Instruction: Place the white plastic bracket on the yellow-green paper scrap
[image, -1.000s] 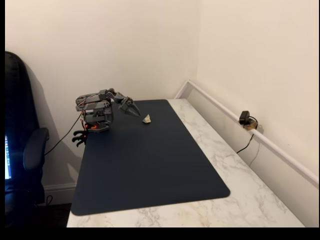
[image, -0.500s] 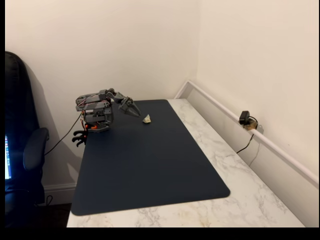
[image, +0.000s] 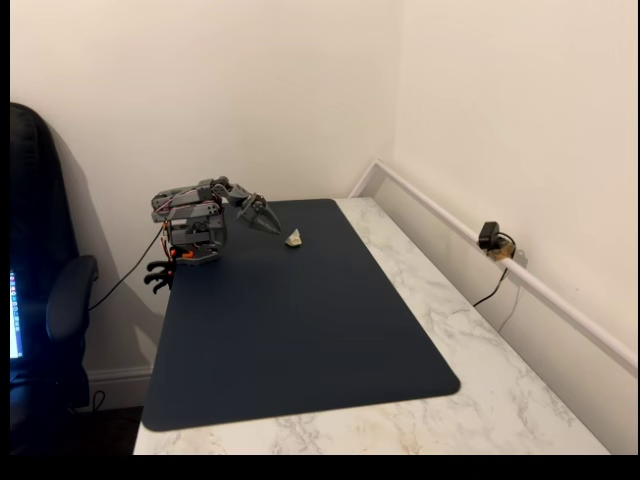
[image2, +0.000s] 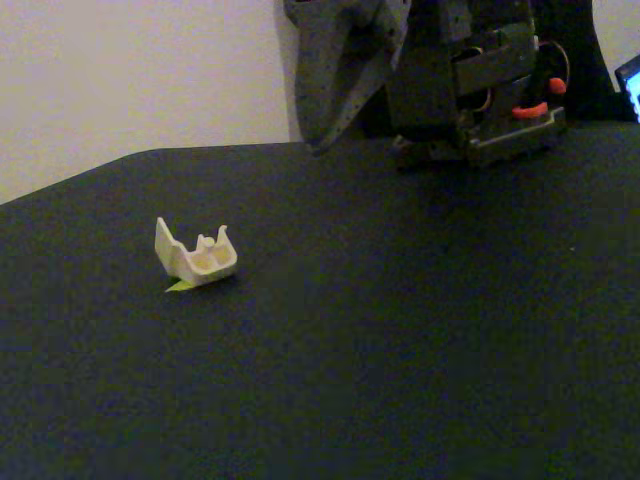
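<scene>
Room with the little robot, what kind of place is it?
Probably a home desk in a room corner: a marble-patterned white tabletop under a dark navy mat, a black padded office chair beside it, and plain cream walls with a white baseboard.

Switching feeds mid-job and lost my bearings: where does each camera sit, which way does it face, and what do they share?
Fixed view, high at the table's near end: looks down the dark mat toward the corner walls; whole arm and hand at the far left.
Fixed view, low at mat level: faces the arm's base across the mat; the hand hangs at top.
Shared: white plastic bracket lying apart from the hand, yellow-green paper scrap peeking from under it in the low view.
</scene>
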